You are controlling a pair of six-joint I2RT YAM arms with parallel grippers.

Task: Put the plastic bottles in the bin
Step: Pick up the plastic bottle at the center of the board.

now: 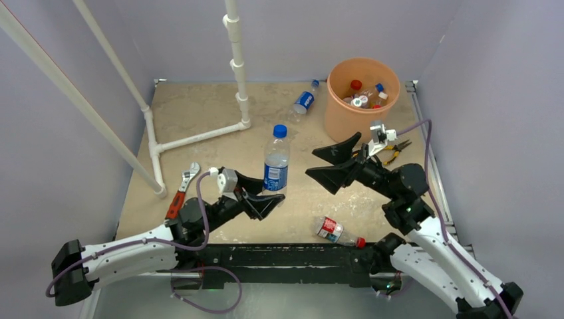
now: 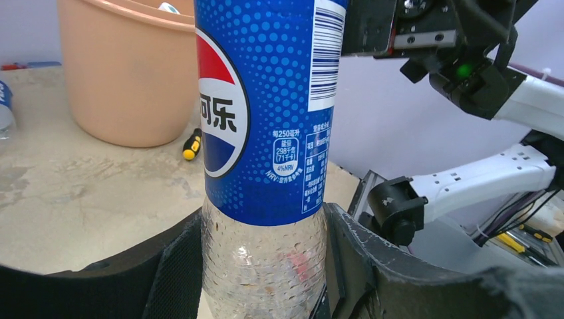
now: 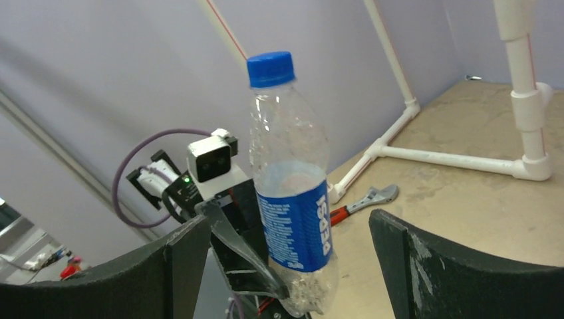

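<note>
A clear, blue-capped plastic bottle [image 1: 276, 159] is held upright between the arms, pinched at its base by the left gripper [image 1: 271, 198]. The right gripper [image 1: 311, 163] is spread, facing it. For handover toward the round orange plastic bin [image 1: 346, 119], the bottle's body should be clamped squarely before release.

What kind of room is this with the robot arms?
Probably a robot practice booth in a lab: plain walls box in a scuffed table, a white pipe frame stands on it, and the left gripper holds a blue-label bottle upright.
</note>
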